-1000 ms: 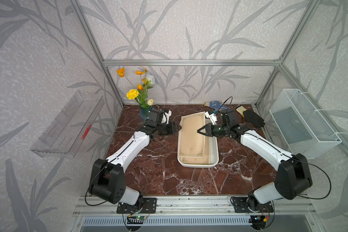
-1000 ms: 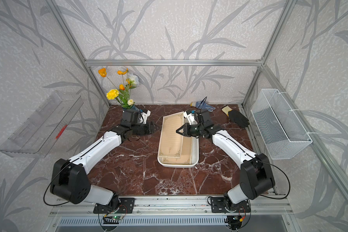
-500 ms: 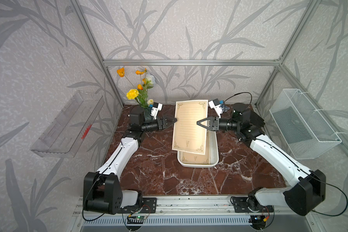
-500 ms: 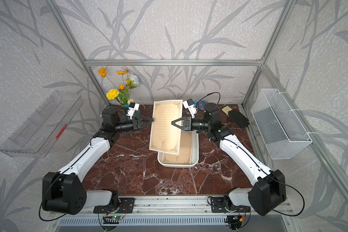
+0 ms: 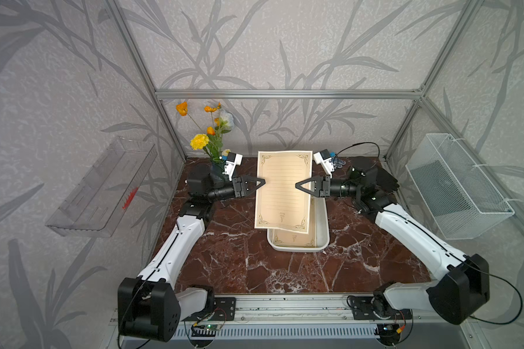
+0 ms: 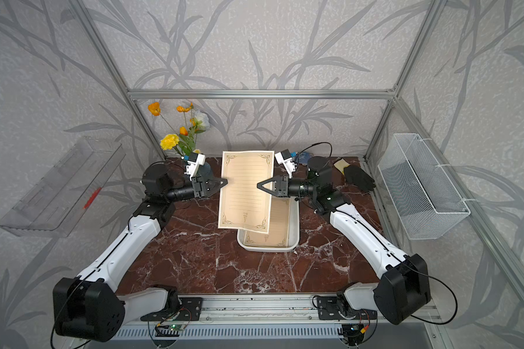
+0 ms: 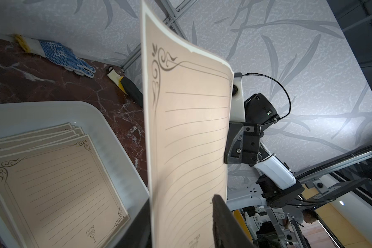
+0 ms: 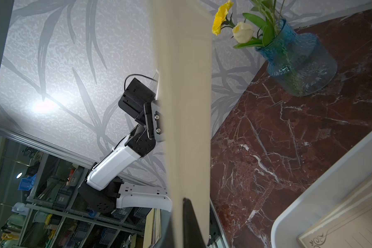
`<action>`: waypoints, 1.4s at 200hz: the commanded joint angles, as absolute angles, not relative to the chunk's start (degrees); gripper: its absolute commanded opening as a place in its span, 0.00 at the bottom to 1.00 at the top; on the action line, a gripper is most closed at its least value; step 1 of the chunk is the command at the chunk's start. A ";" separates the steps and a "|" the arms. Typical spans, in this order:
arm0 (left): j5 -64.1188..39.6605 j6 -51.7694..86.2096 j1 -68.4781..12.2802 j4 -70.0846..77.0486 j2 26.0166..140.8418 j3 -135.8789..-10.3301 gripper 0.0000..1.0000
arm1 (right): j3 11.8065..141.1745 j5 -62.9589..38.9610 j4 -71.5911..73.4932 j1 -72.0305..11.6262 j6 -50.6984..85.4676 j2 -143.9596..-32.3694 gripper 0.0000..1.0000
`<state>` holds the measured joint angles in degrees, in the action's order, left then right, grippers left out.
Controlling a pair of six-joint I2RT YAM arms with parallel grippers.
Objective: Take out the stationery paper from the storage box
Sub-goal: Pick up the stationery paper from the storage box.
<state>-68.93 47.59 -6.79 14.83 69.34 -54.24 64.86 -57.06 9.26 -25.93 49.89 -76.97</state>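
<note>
One sheet of stationery paper (image 5: pixel 283 187) (image 6: pixel 245 190) hangs steeply tilted in the air above the white storage box (image 5: pixel 322 238) (image 6: pixel 295 238). My right gripper (image 5: pixel 297 185) (image 6: pixel 259 185) (image 8: pixel 180 201) is shut on its right edge. My left gripper (image 5: pixel 262 182) (image 6: pixel 224 182) (image 7: pixel 182 204) is at the sheet's left edge. That edge passes between its fingers, which still stand apart. Several more sheets (image 7: pixel 52 182) (image 5: pixel 294 238) lie fanned in the box (image 7: pixel 52 109). The lifted sheet hides the box's far half in both top views.
A blue glass vase (image 5: pixel 215 163) (image 8: pixel 299 62) of flowers stands behind my left arm. A blue-dotted glove (image 7: pixel 67 55) and a black glove (image 6: pixel 357 178) lie at the back right. A wire basket (image 5: pixel 454 187) hangs on the right wall, a clear shelf (image 5: pixel 103 187) on the left.
Both arms rose from the box, and my right gripper brought one sheet up with it. My left gripper came to the sheet's left edge and its fingers have narrowed around it.
</note>
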 commanded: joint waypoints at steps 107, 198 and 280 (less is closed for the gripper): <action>-51.38 21.80 -2.03 -20.66 67.92 -61.60 0.00 | 72.92 -45.20 -5.45 -33.80 42.76 -86.08 0.00; -25.68 9.68 2.09 -34.58 72.86 -60.34 0.00 | 85.61 -34.86 -7.04 -44.81 44.53 -108.42 0.00; -26.64 -2.92 6.84 -37.95 83.58 -62.70 0.06 | 96.94 -33.10 -18.84 -46.24 33.71 -121.23 0.07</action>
<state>-25.45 3.14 4.69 -36.47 80.95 -60.42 94.37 -33.52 -12.08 -46.48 40.23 -119.35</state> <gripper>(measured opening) 0.050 0.056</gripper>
